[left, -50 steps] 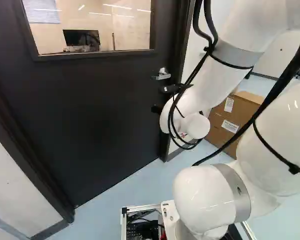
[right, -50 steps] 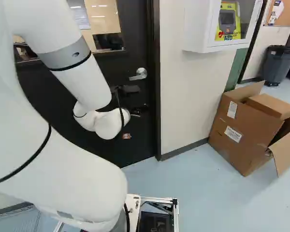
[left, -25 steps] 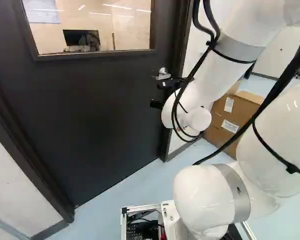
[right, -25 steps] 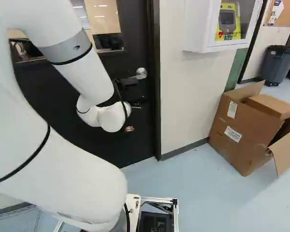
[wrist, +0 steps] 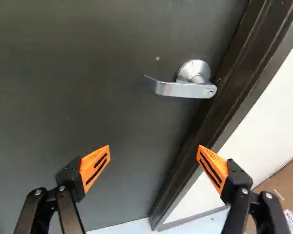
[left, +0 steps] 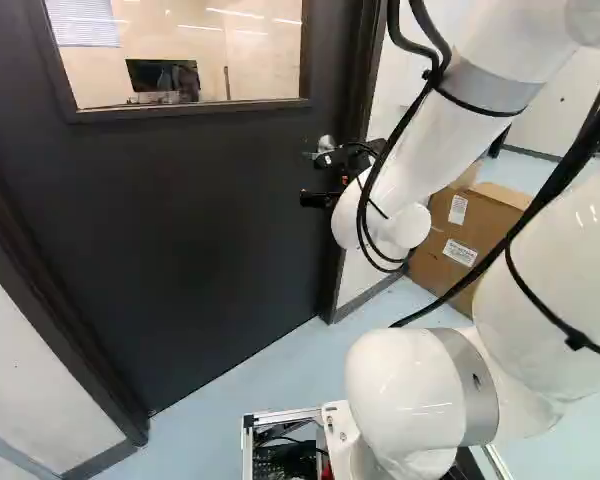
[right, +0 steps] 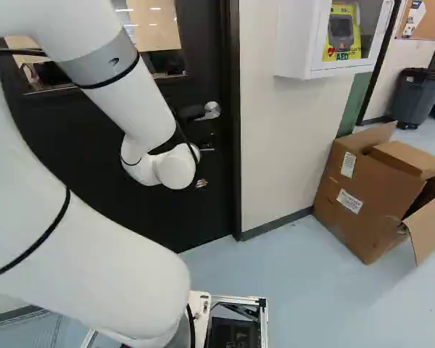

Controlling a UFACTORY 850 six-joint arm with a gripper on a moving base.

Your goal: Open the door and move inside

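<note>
Door (left: 190, 230) shut in its frame (wrist: 188, 161); task at the approach stage, latch unworked as far as I can judge. Lever handle (wrist: 185, 89) roughly level, mounted beside the frame, free end pointing away from it. Gripper (wrist: 154, 157) spread wide, nothing held; lever lies ahead of it, beyond the fingertips, offset toward the frame side.

Failure modes, my estimate:

(a) Straight advance: the finger on the frame side overlaps the frame in the wrist view, so it may strike the moulding before the lever is reached. Cause: sideways offset.

(b) Closing in this orientation: lever runs nearly along the line joining the fingers, so the pads could meet its ends and slip. A wrist turn or a push down on the free end seems safer.

(c) Lever released too soon: latch springs back and the door holds.

(d) Black cables (left: 392, 20) along the arm (left: 430, 150) could snag on the lever during a turn.

(e) Swing direction cannot be told; if inward to the robot, the base (left: 280, 416) may block it.
</note>
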